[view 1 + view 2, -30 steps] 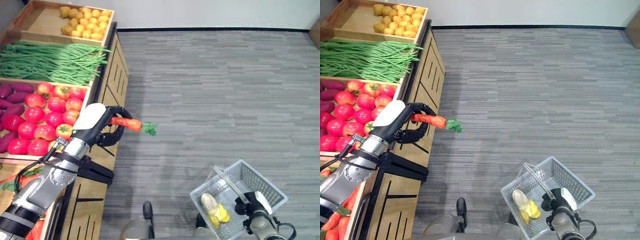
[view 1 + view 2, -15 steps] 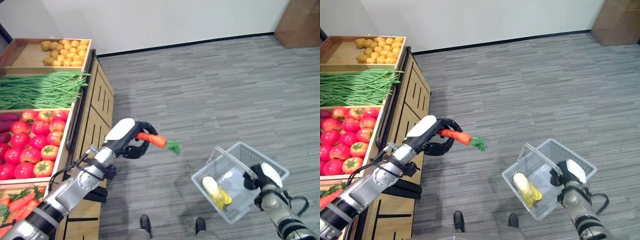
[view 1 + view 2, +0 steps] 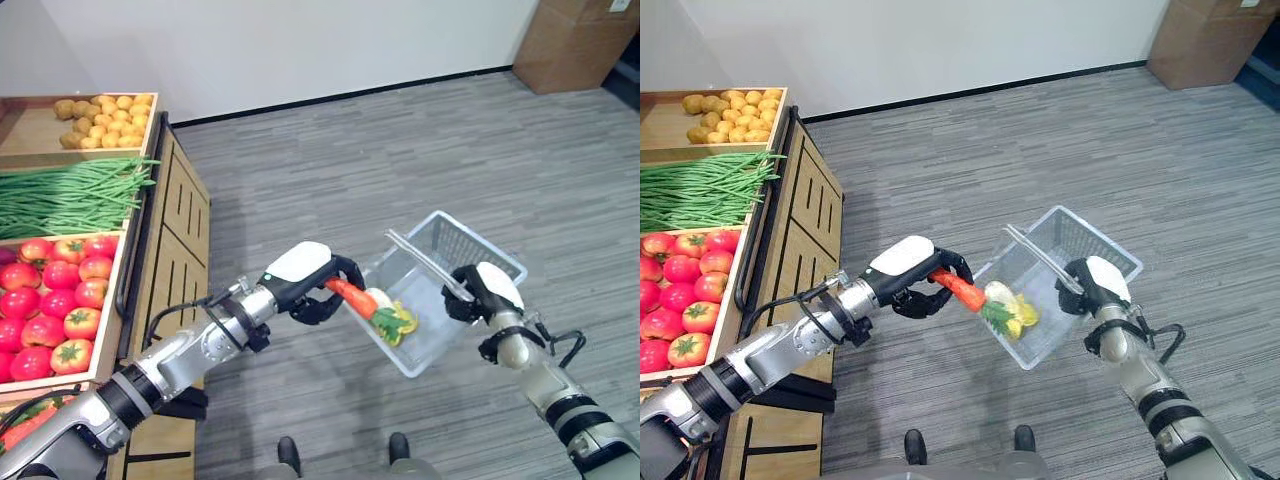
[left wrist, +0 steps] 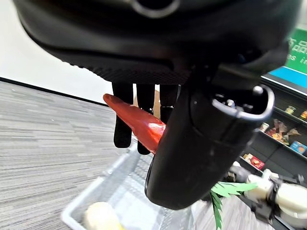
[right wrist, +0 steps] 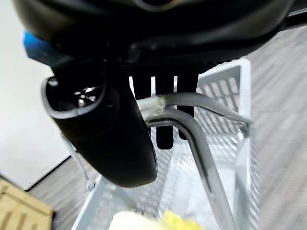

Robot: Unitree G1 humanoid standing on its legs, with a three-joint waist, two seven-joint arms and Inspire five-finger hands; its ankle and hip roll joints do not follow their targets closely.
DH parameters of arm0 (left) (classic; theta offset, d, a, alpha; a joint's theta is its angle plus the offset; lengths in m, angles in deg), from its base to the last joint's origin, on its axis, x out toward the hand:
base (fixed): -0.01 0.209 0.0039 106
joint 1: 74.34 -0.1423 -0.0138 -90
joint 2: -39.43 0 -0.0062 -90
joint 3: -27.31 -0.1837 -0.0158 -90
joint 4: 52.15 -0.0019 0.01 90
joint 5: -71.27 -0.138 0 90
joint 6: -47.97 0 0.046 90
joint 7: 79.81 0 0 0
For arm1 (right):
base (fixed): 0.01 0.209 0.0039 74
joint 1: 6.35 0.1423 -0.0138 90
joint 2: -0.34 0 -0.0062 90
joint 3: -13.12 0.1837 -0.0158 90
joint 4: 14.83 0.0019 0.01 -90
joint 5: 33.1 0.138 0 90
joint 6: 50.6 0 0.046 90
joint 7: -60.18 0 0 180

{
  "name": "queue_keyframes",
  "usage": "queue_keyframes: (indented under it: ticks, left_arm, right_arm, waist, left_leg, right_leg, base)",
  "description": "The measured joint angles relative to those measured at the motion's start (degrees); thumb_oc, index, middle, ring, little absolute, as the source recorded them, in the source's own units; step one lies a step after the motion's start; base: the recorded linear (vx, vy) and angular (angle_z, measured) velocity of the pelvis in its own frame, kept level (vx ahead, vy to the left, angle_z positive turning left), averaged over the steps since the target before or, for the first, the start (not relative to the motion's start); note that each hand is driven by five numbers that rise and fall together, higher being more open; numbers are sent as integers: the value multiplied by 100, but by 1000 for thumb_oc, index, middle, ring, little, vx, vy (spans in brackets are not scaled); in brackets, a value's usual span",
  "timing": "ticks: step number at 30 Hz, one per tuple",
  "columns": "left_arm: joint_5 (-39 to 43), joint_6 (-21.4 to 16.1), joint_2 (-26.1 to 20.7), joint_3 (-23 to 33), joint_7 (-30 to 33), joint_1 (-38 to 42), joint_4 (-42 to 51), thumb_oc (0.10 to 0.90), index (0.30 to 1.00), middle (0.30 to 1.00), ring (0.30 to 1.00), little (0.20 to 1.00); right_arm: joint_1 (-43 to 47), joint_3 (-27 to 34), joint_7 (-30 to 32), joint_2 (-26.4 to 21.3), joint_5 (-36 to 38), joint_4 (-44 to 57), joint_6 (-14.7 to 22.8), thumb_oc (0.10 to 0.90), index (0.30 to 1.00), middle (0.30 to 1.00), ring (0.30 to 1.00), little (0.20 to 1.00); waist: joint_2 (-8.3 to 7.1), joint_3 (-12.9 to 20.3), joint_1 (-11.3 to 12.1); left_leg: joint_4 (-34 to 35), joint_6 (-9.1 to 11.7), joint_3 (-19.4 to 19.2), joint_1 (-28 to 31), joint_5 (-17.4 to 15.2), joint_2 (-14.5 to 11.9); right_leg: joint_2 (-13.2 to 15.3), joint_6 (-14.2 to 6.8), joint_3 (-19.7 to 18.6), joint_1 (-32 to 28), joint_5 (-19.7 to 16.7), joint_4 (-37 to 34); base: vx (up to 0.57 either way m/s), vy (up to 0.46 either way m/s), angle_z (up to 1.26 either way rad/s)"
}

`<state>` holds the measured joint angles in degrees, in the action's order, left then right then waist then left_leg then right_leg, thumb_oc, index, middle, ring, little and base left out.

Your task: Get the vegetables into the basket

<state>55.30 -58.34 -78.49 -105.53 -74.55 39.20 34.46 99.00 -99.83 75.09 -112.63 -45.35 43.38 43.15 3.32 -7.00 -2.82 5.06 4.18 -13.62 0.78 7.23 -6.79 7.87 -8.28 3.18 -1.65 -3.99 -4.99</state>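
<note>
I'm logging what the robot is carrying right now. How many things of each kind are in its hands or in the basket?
carrot: 1, held in the left hand, leafy end over the basket
basket: 1, its handle gripped by the right hand
yellow-and-white produce item: 1, lying in the basket
Total: 3

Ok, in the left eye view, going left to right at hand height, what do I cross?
tomatoes → left hand → carrot → basket → right hand
</note>
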Motion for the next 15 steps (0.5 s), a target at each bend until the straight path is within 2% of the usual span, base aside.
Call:
queue_keyframes:
  ticks: [8,14,15]
  left_arm:
    - [-621,226,622,-39,-6,24,-1066,400,300,300,300,300]
    - [-1014,387,835,1,181,-15,-1407,400,300,300,300,300]
    - [-1108,449,939,46,229,-35,-1534,441,358,358,358,358]
  right_arm:
    - [29,-357,-244,210,324,738,1,400,300,300,300,300]
    - [28,-439,-321,558,671,1104,3,400,300,300,300,300]
    - [27,-466,-346,595,798,1262,3,400,300,300,300,300]
  waist:
    - [-17,3,25]
    - [-44,5,26]
    - [-53,1,27]
  left_leg:
    - [0,-1,-5,-1,0,-3]
    - [0,-1,-7,-2,-1,-3]
    - [1,-2,-14,-2,-1,-3]
  right_leg:
    - [-2,1,-1,3,-1,0]
    - [-2,2,-6,8,-2,0]
    - [-2,2,-11,14,-4,0]
  base:
    - [0,0,0]
    - [0,0,0]
    - [0,0,0]
